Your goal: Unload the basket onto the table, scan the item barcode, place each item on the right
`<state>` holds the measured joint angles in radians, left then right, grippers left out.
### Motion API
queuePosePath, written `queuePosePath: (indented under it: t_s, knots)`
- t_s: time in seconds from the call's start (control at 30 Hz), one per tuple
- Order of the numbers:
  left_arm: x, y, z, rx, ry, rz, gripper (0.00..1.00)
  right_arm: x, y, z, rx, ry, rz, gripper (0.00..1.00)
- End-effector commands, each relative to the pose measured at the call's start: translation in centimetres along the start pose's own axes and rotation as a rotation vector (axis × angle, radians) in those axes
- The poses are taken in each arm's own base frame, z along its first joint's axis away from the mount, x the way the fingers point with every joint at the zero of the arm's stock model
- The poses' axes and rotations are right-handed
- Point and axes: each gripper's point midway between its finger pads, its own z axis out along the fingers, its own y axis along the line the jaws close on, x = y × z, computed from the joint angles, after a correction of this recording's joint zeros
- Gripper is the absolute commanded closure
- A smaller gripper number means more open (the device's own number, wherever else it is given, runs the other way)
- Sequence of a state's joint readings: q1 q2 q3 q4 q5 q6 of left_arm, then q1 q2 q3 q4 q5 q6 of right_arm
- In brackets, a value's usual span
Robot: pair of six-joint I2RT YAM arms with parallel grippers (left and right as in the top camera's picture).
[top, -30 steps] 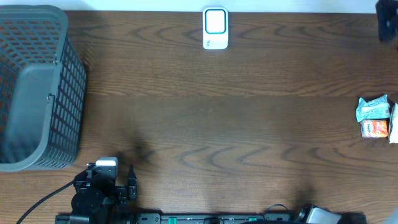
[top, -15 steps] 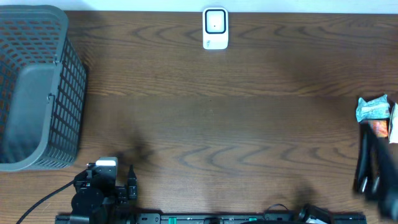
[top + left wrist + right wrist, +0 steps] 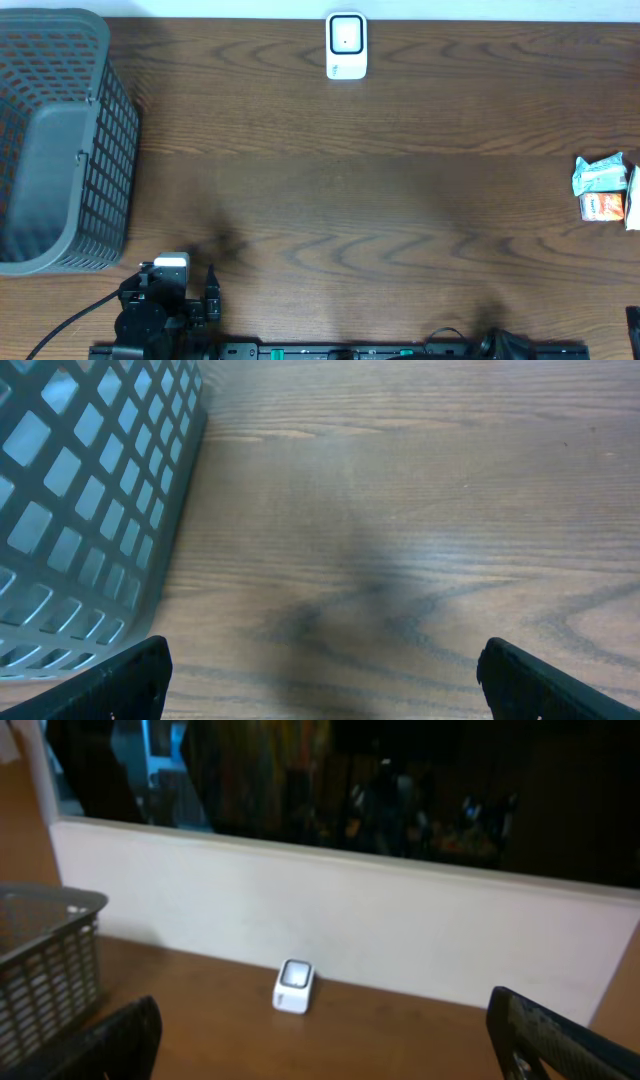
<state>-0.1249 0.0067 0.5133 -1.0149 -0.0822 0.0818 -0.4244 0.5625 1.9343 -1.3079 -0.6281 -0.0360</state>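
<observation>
Three small packets lie at the table's right edge: a teal packet (image 3: pixel 598 174) and, just below it, an orange packet (image 3: pixel 602 207), with a white one beside them, partly out of view. No barcode shows on any of them. The white scanner (image 3: pixel 347 45) stands at the far middle edge and also appears as the scanner (image 3: pixel 293 986) in the right wrist view. My left gripper (image 3: pixel 322 670) is open over bare wood beside the basket, with nothing between its fingers. The right gripper (image 3: pixel 325 1025) is open too and empty, raised and facing the scanner and back wall. Only a dark bit of the right arm (image 3: pixel 505 346) shows overhead.
A grey mesh basket (image 3: pixel 60 140) fills the left end of the table, its wall (image 3: pixel 90 500) close to my left gripper. The left arm's base and cable (image 3: pixel 150 305) sit at the near left edge. A white wall (image 3: pixel 330 925) backs the table.
A dark blurred shape that crossed the right edge half a second ago is gone. The white part of the right arm at the bottom edge has slipped out of view. The left arm is still.
</observation>
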Motion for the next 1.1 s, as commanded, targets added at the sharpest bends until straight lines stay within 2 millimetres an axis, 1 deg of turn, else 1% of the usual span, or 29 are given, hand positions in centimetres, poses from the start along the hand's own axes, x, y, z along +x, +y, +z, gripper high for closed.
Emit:
queuePosePath:
  t_s: [0.0, 0.07, 0.2, 0.4, 0.57, 0.63, 0.73, 0.9, 1.07]
  knots:
    - [0.0, 0.2, 0.0, -0.010, 0.000, -0.002, 0.02, 1.3, 0.0, -0.2, -0.027, -0.019, -0.026, 0.01]
    - [0.0, 0.2, 0.0, -0.010, 0.000, -0.002, 0.02, 1.8, -0.1, 0.0, -0.058, -0.039, -0.015, 0.01]
    - [0.0, 0.2, 0.0, -0.010, 0.000, -0.002, 0.02, 4.0, -0.7, 1.7, -0.155, -0.108, -0.001, 0.01]
    - [0.0, 0.2, 0.0, -0.010, 0.000, -0.003, 0.02, 9.2, -1.5, 5.5, -0.247, -0.223, -0.033, 0.01]
    - [0.0, 0.2, 0.0, -0.010, 0.000, -0.003, 0.02, 12.8, -2.0, 7.6, -0.255, -0.338, -0.052, 0.01]
    - [0.0, 0.2, 0.0, -0.010, 0.000, -0.003, 0.02, 14.3, -2.7, 9.2, -0.244, -0.333, -0.046, 0.01]
    - [0.0, 0.2, 0.0, -0.010, 0.000, -0.003, 0.02, 17.5, -4.0, 11.2, -0.194, -0.286, -0.011, 0.01]
    - [0.0, 0.2, 0.0, -0.010, 0.000, -0.002, 0.02, 24.3, -6.1, 14.2, -0.114, -0.161, 0.058, 0.01]
    - [0.0, 0.2, 0.0, -0.010, 0.000, -0.003, 0.02, 28.9, -6.5, 15.8, -0.109, -0.151, 0.063, 0.01]
